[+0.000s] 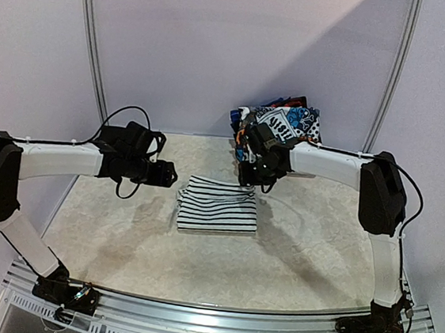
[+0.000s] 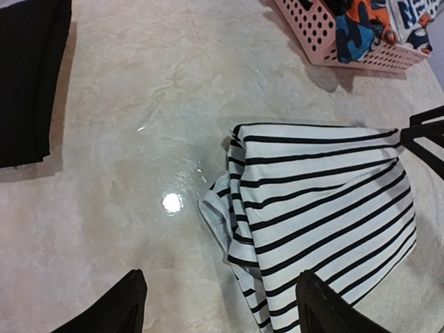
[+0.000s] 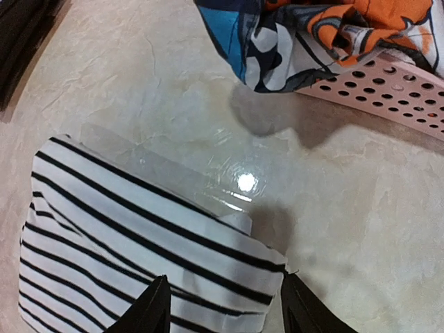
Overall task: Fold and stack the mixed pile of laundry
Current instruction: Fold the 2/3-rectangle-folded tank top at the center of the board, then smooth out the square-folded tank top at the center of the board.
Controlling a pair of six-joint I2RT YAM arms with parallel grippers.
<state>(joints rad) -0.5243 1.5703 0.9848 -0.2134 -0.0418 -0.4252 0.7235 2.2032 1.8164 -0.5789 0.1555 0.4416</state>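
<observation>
A white garment with thin black stripes [image 1: 217, 206] lies folded flat on the table's middle. My left gripper [image 1: 170, 175] hovers at its left edge, open; in the left wrist view the striped garment [image 2: 326, 201] spreads to the right of the left gripper [image 2: 222, 309], whose right fingertip [image 2: 326, 309] stands over the cloth. My right gripper [image 1: 252, 176] is at the garment's far right corner, open. That striped corner [image 3: 125, 236] lies under the right gripper [image 3: 225, 312], not pinched. The rest of the mixed laundry pile [image 1: 283, 123], with a blue-orange print piece [image 3: 312, 35], fills the basket behind.
The pink latticed basket [image 2: 333, 35] [image 3: 388, 90] stands at the table's back, right of centre, close behind my right gripper. A flat black cloth [image 2: 28, 76] lies on the table beyond my left gripper. The marbled tabletop [image 1: 120, 235] is pale and glossy.
</observation>
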